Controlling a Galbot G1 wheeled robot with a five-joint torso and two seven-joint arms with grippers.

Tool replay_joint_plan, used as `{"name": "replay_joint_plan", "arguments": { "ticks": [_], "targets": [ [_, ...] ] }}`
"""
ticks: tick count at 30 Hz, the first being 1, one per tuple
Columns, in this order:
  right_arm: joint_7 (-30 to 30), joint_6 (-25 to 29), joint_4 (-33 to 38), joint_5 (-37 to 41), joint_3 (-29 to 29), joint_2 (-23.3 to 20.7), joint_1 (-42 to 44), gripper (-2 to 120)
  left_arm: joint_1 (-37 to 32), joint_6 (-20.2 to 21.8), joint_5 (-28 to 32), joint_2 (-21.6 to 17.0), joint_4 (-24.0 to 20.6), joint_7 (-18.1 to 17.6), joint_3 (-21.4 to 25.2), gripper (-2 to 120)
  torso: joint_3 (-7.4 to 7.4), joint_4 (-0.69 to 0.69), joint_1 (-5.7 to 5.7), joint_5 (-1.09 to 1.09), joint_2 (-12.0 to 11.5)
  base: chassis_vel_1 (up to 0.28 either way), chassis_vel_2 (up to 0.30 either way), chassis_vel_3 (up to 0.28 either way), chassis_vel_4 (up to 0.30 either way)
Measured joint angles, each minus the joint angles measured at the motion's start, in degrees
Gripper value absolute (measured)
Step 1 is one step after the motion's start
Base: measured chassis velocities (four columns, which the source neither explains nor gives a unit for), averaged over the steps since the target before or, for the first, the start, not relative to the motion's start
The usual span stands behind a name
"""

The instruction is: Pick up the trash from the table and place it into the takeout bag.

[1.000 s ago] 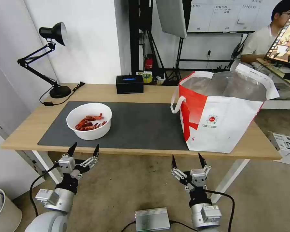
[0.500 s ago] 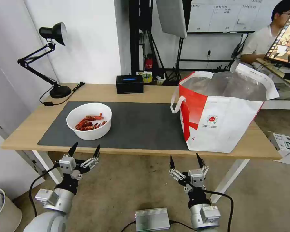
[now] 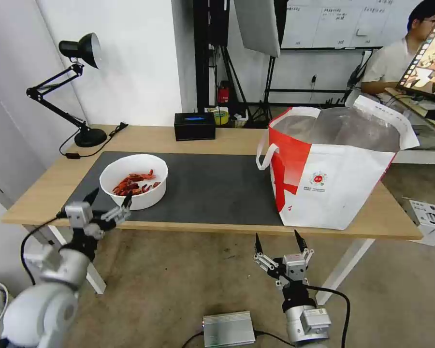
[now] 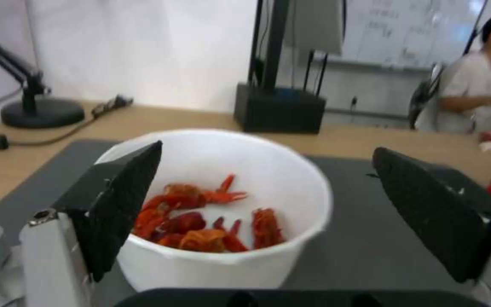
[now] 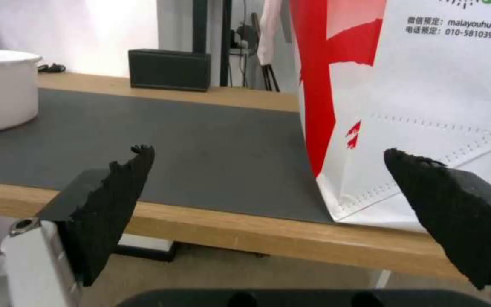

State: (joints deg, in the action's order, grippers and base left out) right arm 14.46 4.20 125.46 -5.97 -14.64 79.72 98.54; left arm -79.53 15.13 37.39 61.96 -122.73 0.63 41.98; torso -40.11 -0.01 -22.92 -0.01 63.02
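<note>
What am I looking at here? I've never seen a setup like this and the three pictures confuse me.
It is a two-armed robot on wheels. The wide picture comes from a camera on its head; the other two come from cameras on its wrists, looking out between the black fingers.

On the long light-wood table with a dark grey mat stand a white round bowl of red crayfish shells, a large white-and-red takeout bag with silver foil lining, a black rectangular box and a black desk lamp.

The left end effector is open at the table's near edge, in front of the bowl, not touching it. The right end effector is open, low in front of the table. Nothing is held.
</note>
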Motion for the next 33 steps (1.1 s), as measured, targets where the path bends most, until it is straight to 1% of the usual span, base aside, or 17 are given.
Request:
{"name": "replay_joint_plan", "arguments": {
  "ticks": [2,3,6,7,10,12,15,18,19,20,21,22,24,25,29,31,33],
  "targets": [
    [0.0,0.0,0.0,0.0,0.0,0.0,0.0,100,3.7,2.8,3.4,-4.1,2.3,-3.0,-1.9,100,0.00,0.01,0.00,0.00,0.0,0.000,0.000,0.000,0.000],
    [0.0,0.0,0.0,0.0,0.0,0.0,0.0,100,3.7,2.8,3.4,-4.1,2.3,-3.0,-1.9,100,0.00,0.01,0.00,0.00,0.0,0.000,0.000,0.000,0.000],
    [0.0,0.0,0.0,0.0,0.0,0.0,0.0,100,10.3,6.4,7.6,-9.3,5.8,-6.8,-4.6,100,0.00,0.01,0.00,0.00,0.0,0.000,0.000,0.000,0.000],
    [0.0,0.0,0.0,0.0,0.0,0.0,0.0,100,10.3,6.4,7.6,-9.3,5.8,-6.8,-4.6,100,0.00,0.01,0.00,0.00,0.0,0.000,0.000,0.000,0.000],
    [0.0,0.0,0.0,0.0,0.0,0.0,0.0,100,16.8,10.6,10.8,-13.1,9.4,-8.7,-6.9,100,0.00,0.00,0.00,0.00,0.0,0.000,0.000,0.000,0.000],
    [0.0,0.0,0.0,0.0,0.0,0.0,0.0,100,18.3,12.2,11.6,-13.9,10.2,-9.1,-7.5,100,0.00,0.01,0.00,0.00,0.0,0.000,0.000,0.000,0.000],
    [0.0,0.0,0.0,0.0,0.0,0.0,0.0,100,23.8,20.7,17.2,-16.5,13.4,-12.0,-9.6,100,0.00,0.01,0.00,0.00,0.0,0.000,0.000,0.000,0.000],
    [0.0,0.0,0.0,0.0,0.0,0.0,0.0,100,25.6,22.8,19.1,-17.1,14.6,-13.0,-10.4,100,0.00,0.01,0.00,0.01,0.0,0.000,0.000,0.000,0.000],
    [0.0,0.0,0.0,0.0,0.0,0.0,0.0,100,27.4,24.4,20.6,-17.4,16.2,-13.7,-11.3,100,0.00,0.01,0.00,0.00,0.0,0.000,0.000,0.000,0.000],
    [0.0,0.0,0.0,0.0,0.0,0.0,0.0,100,31.1,26.4,25.7,-17.5,19.4,-15.4,-13.4,100,0.00,0.01,0.00,0.01,0.0,0.000,0.000,0.000,0.000],
    [0.0,0.0,0.0,0.0,0.0,0.0,0.0,100,31.1,26.4,25.7,-17.5,19.4,-15.4,-13.4,100,0.00,0.01,0.00,0.01,0.0,0.000,0.000,0.000,0.000],
    [0.0,0.0,0.0,0.0,0.0,0.0,0.0,100,36.2,27.6,28.7,-17.7,23.7,-16.4,-16.8,100,0.00,0.00,0.00,0.01,0.0,0.000,0.000,0.000,0.000],
    [0.0,0.1,0.0,0.0,0.0,0.0,0.0,100,39.8,27.6,30.1,-18.2,26.9,-16.5,-19.9,100,0.00,0.01,0.00,0.01,0.0,0.000,0.000,0.000,0.000],
    [0.0,0.1,0.0,0.0,0.0,0.0,0.0,100,39.8,27.6,30.1,-18.2,26.9,-16.5,-19.9,100,0.00,0.01,0.00,0.01,0.0,0.000,0.000,0.000,0.000],
    [0.0,0.1,0.0,0.0,0.0,0.0,0.0,100,44.0,27.6,30.7,-18.6,31.3,-16.7,-24.0,100,0.00,0.01,0.00,0.01,0.0,0.000,0.000,0.000,0.000],
    [0.0,0.1,0.0,0.0,0.0,0.0,0.0,100,46.5,27.5,29.3,-18.6,34.6,-15.6,-26.7,100,0.00,0.01,0.00,0.01,0.0,0.000,0.000,0.000,0.000],
    [0.0,0.1,0.0,0.0,0.0,0.0,0.0,100,47.2,27.5,28.7,-18.6,35.7,-15.1,-27.5,100,0.00,0.01,0.00,0.01,0.0,0.000,0.000,0.000,0.000]
  ]
}}
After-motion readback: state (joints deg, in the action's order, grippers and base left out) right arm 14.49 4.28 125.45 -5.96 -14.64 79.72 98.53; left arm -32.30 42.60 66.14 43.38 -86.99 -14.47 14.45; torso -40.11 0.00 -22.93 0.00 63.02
